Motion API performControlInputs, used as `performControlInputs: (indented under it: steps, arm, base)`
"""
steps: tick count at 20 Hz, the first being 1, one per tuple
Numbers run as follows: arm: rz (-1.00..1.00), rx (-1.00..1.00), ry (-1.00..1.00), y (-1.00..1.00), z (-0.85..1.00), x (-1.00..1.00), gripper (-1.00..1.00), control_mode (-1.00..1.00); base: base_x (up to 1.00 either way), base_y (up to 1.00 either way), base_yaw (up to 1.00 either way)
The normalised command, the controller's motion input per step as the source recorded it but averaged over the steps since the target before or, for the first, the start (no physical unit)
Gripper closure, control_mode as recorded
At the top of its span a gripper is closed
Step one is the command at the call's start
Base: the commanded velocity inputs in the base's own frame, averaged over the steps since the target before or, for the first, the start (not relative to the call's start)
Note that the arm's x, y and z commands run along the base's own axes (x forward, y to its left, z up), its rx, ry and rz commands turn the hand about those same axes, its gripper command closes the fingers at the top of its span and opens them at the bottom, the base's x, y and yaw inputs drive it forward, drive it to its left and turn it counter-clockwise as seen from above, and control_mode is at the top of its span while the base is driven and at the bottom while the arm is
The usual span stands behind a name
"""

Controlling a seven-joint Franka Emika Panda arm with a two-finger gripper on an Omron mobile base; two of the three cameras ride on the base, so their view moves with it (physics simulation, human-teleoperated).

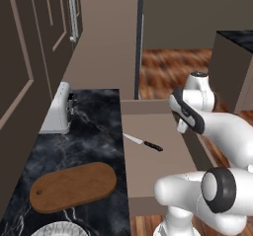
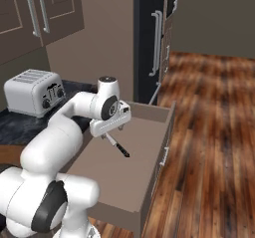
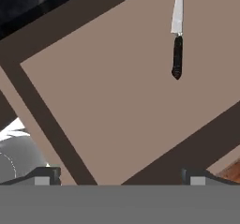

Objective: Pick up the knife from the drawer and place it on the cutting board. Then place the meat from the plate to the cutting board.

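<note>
So the knife [image 1: 143,142] is lying flat on the floor of the pulled-out drawer [image 1: 153,166], all by itself, with nothing else in there that I can see. In the hand view the blade points toward the top of the picture and the black handle toward the bottom. The gripper [image 2: 110,124] hangs above the drawer with its fingers [image 3: 47,175] spread wide apart and nothing between them, well clear of the knife.

What I'd worry about: the knife is thin and lies flush on a flat bottom, so if the fingers come down off-center or across the blade instead of the handle, they'll probably just skate over it or push it along the drawer. In the hand view the knife also sits off toward the upper right, so the hand looks like it needs to shift over before dropping. Coming down too hard would jam the fingertips into the drawer floor. The drawer's side walls could get clipped too if the arm swings low.

The cutting board [image 1: 73,186] sits on the dark worktop [image 1: 94,121] left of the drawer, with nothing on it. Just the rim of the plate [image 1: 59,228] peeks in at the bottom edge of the left base view; I can't see the meat from here. A toaster [image 2: 35,92] sits further back on the worktop.
</note>
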Motion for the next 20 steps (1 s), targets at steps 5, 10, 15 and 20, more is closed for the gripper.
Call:
performControlInputs:
  steps: [5, 10, 15, 20]
  arm:
    - [0.05, 0.0, 0.02, 0.03, -0.45, 0.34, -1.0, -1.0]
    - [0.04, 0.01, 0.03, 0.01, -0.44, 0.44, -1.0, -1.0]
    - [0.03, 0.04, 0.05, 0.07, -0.4, 0.41, -1.0, -1.0]
    - [0.01, 0.05, 0.04, 0.14, -0.3, 0.24, -1.0, -1.0]
  base:
    - [0.0, 0.0, 0.0]
    - [0.0, 0.0, 0.0]
    - [0.0, 0.0, 0.0]
    - [0.0, 0.0, 0.0]
